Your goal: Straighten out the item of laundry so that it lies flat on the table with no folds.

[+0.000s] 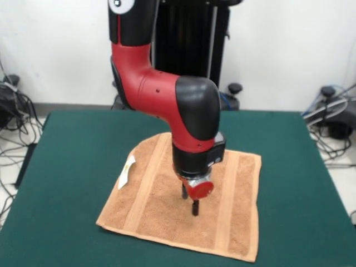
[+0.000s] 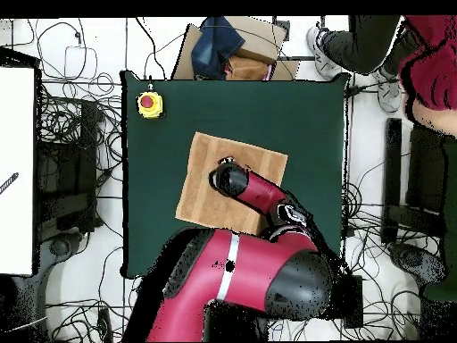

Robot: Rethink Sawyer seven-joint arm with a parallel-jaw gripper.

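The item of laundry, an orange-tan towel [image 1: 150, 208], lies spread out on the green table [image 1: 67, 167], slightly turned to the table's edges. Its two woven bands [image 1: 146, 181] run front to back, and a white tag [image 1: 129, 167] sticks out at its left edge. I see no folded-over part; the right edge ripples a little. My gripper [image 1: 189, 200] hangs just above the towel's middle, its two dark fingers [image 1: 195, 208] apart and holding nothing. In the overhead view the towel [image 2: 201, 192] shows under the arm, whose end hides the gripper.
A red button on a yellow box [image 2: 149, 104] sits at one table corner. A cardboard box with cloth [image 2: 228, 49] stands beyond the table's far edge. A person [image 2: 419, 62] sits at the overhead view's upper right. Cables lie on the floor around the table.
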